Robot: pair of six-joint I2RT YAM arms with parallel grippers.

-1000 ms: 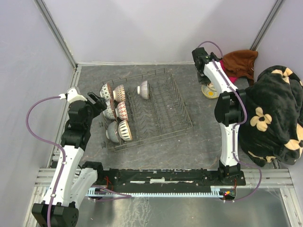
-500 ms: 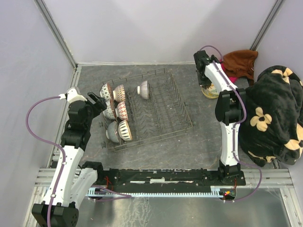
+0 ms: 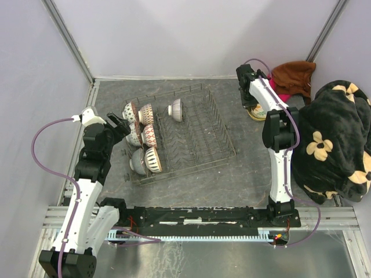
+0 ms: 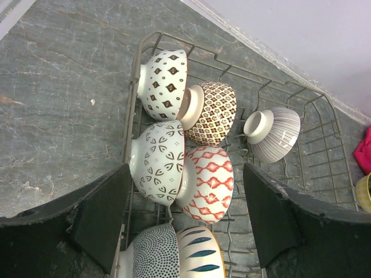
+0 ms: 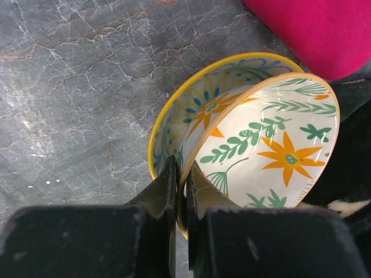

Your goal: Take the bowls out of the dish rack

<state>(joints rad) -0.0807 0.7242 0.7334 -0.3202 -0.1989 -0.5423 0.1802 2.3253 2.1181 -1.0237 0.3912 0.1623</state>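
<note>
The grey wire dish rack stands mid-table. Several patterned bowls stand on edge in its left end, among them a red lattice bowl, a white petal bowl and a brown lattice bowl. A grey striped bowl stands alone further in. My left gripper is open and empty, above the rack's left rim. My right gripper is shut on the rim of a floral bowl, which sits tilted inside a yellow-rimmed bowl on the table right of the rack.
A brown cloth and a pink cloth lie just behind the stacked bowls. A big black flowered blanket fills the right side. Pale walls close in the table at the back and left.
My right gripper has come down over the yellow-rimmed bowl, bringing the floral bowl into it. The left arm and the bowls in the rack have not moved.
</note>
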